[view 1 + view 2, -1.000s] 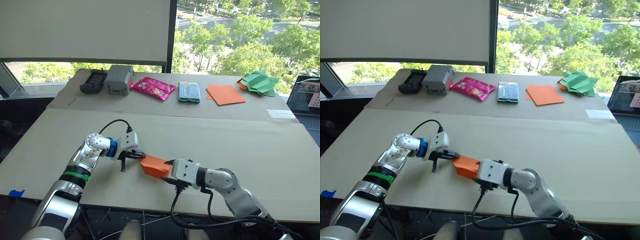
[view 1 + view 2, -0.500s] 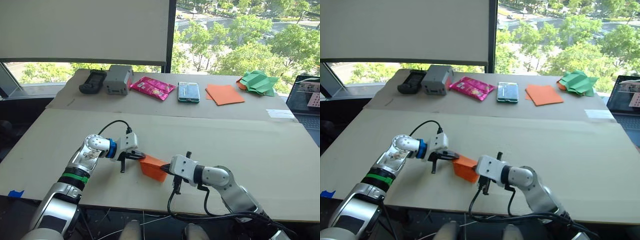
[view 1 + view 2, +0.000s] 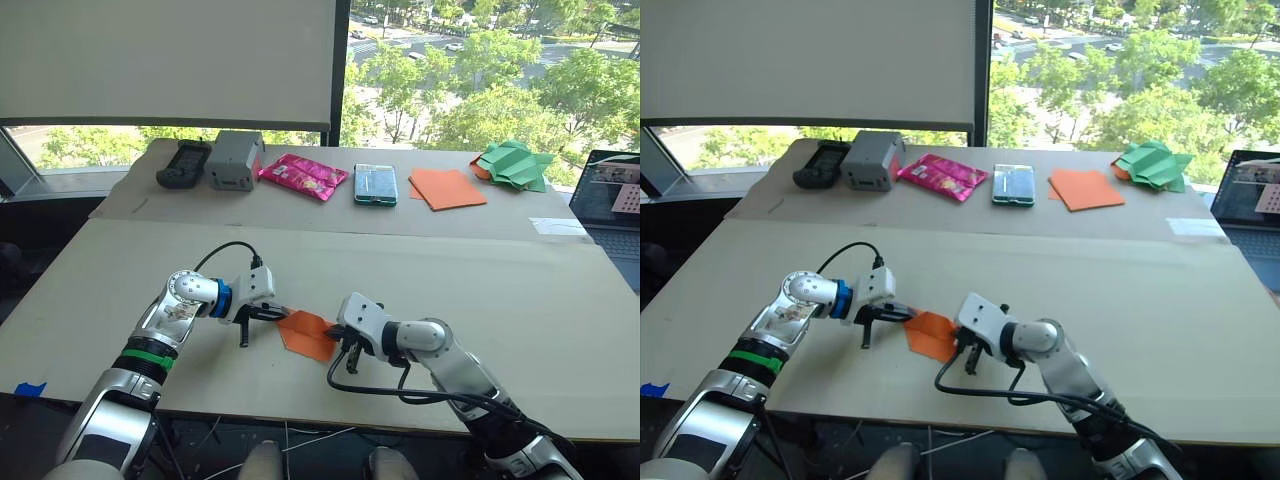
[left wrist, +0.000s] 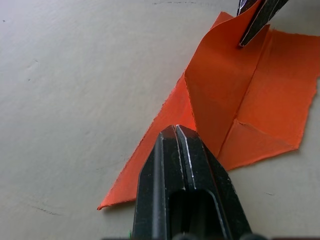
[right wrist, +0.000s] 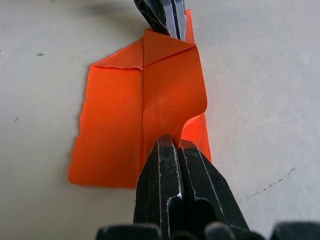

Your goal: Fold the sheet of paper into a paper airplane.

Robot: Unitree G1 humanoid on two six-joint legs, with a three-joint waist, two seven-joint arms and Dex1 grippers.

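1. Your left tool (image 3: pixel 275 313) reaches in low from the left, forearm angled down to the desk (image 3: pixel 480 290), fingers pressed together on the near corner of the sheet of paper (image 3: pixel 308 333).
2. Your right tool (image 3: pixel 340 341) comes in from the opposite side, elbow out to the right, wrist bent back toward the left tool. Its fingers are together too, pinching a raised flap of the same sheet.
3. The sheet lies between the two tools, mostly flat on the desk. In the right wrist view the sheet of paper (image 5: pixel 145 110) shows a long centre crease, a small triangular fold at the far end by the left tool's tips, and one flap curling up into the right tool's grip.
4. The left wrist view shows the left tool's fingers (image 4: pixel 182 165) closed on the sheet's edge beside a folded corner.
5. Well beyond both tools, along the back of the desk, sit a black device (image 3: pixel 182 163), a grey box (image 3: pixel 234 159), a pink packet (image 3: pixel 304 175), a small flat plastic case, a smooth orange sheet (image 3: pixel 448 188) and a green paper shape (image 3: pixel 515 165).
6. A laptop (image 3: pixel 610 195) stands far off to the right tool's side.
7. Nothing lies between the tools and the sheet.
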